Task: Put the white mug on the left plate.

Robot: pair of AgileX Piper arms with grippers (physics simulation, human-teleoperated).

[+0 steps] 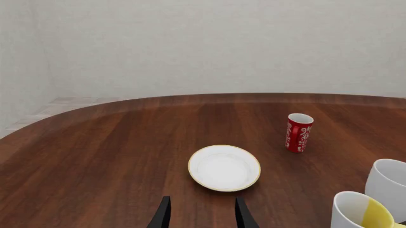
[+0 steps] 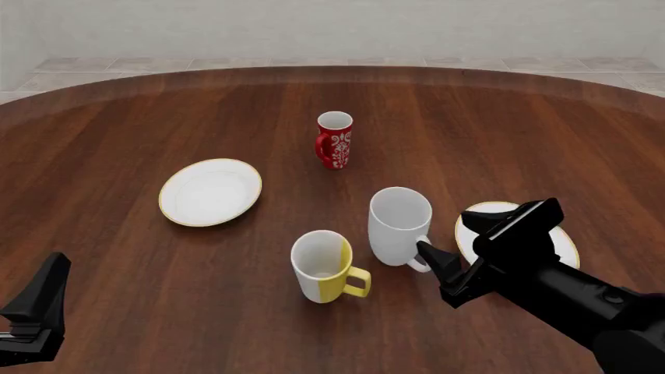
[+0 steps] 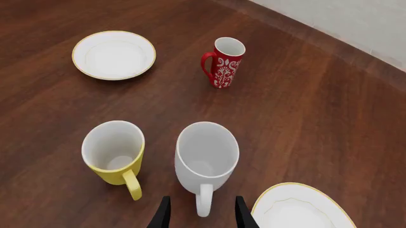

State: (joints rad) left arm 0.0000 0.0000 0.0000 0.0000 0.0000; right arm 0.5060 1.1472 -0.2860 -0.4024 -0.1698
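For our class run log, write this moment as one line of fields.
phase: approach | right gripper: open, straddling handle of white mug | left gripper: open, idle | left plate: bare

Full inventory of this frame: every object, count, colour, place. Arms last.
Tall plain glossy white mug: 1, all white, centre-right, upright, handle toward the right gripper.
White-and-yellow mug: 1, yellow handle, near centre, left of the white mug.
Small red mug with white pattern: 1, farther back, centre.
Left plate: 1, white with gold rim, bare.
Right plate: 1, same look, partly behind the right arm.
Wooden table: 1, dark brown.
Left gripper: open, holding nothing.
Right gripper: open, straddling the white mug's handle.
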